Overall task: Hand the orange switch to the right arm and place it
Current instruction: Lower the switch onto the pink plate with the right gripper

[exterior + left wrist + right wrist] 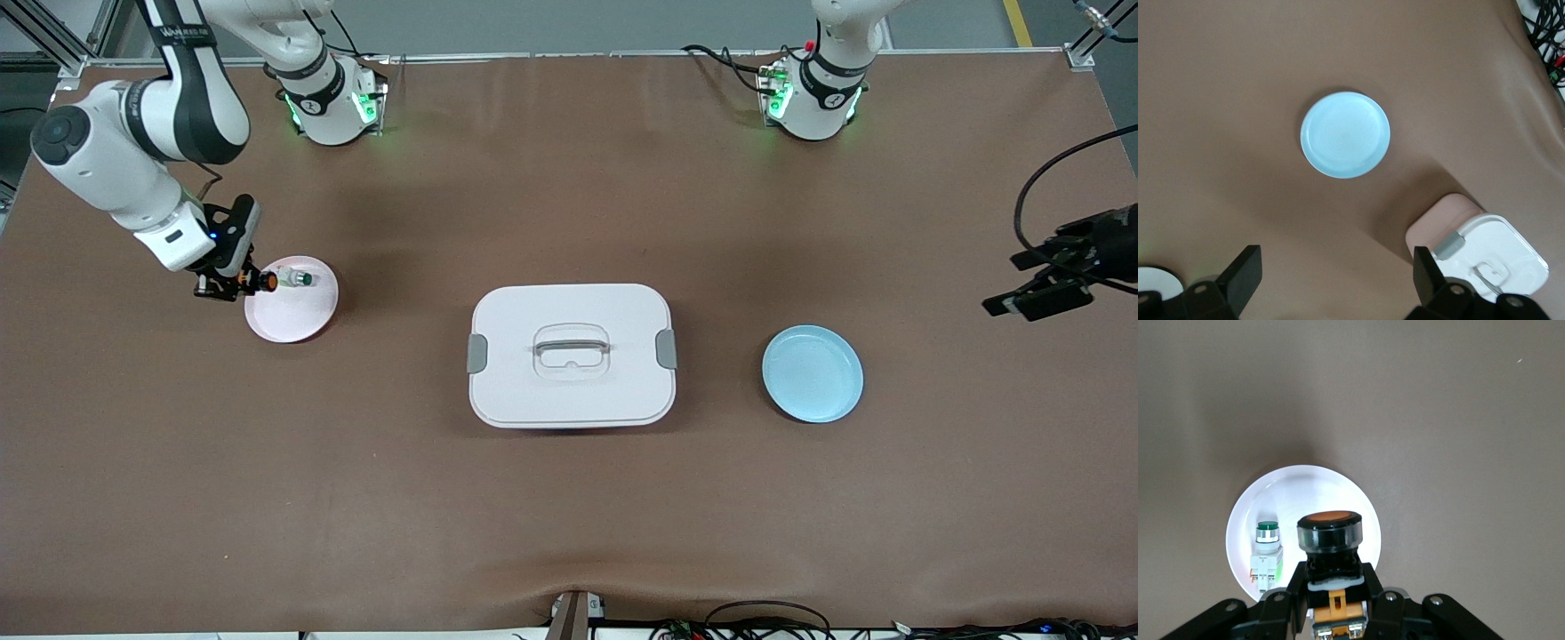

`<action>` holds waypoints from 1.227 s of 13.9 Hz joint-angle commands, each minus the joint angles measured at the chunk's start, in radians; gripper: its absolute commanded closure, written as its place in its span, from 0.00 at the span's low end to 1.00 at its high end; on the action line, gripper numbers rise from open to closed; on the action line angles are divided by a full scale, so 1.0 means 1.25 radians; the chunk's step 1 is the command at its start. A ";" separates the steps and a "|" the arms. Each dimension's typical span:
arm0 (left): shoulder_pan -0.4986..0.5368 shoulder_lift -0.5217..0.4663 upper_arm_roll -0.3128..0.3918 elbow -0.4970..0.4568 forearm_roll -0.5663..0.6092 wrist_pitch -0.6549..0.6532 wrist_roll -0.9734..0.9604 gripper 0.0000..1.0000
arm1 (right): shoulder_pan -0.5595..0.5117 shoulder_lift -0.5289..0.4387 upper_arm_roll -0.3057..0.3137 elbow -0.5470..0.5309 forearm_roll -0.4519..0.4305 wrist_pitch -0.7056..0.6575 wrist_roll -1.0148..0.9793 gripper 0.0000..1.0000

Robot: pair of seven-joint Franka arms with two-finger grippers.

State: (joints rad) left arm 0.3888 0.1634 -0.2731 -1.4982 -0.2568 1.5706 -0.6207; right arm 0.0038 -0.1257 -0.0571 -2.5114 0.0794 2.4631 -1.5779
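Observation:
My right gripper (pixel 236 283) is shut on the orange switch (pixel 263 282), a black body with a round orange cap, which it holds high above the edge of the pale pink plate (pixel 293 316). In the right wrist view the orange switch (pixel 1330 532) sits clamped between the black fingers (pixel 1286 587) of the right gripper (pixel 1331 587), over the plate (pixel 1305 487). A whitish switch with a green cap (pixel 293 279) (pixel 1267 553) lies on that plate. My left gripper (pixel 1036 298) (pixel 1336 267) hangs open and empty in the air at the left arm's end of the table.
A white lidded box (pixel 571 356) (pixel 1498 260) with a handle and grey clips sits mid-table. A light blue plate (pixel 812 373) (pixel 1345 135) lies beside it toward the left arm's end. Cables run along the table's near edge.

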 commanded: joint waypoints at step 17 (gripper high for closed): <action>-0.347 -0.047 0.334 -0.002 0.088 -0.027 0.178 0.00 | -0.060 0.244 0.021 -0.049 0.009 0.281 -0.074 1.00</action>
State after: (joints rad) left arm -0.0386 0.1215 0.1708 -1.4982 -0.1583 1.5498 -0.4048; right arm -0.0667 0.1617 -0.0427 -2.5621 0.0795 2.7679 -1.6512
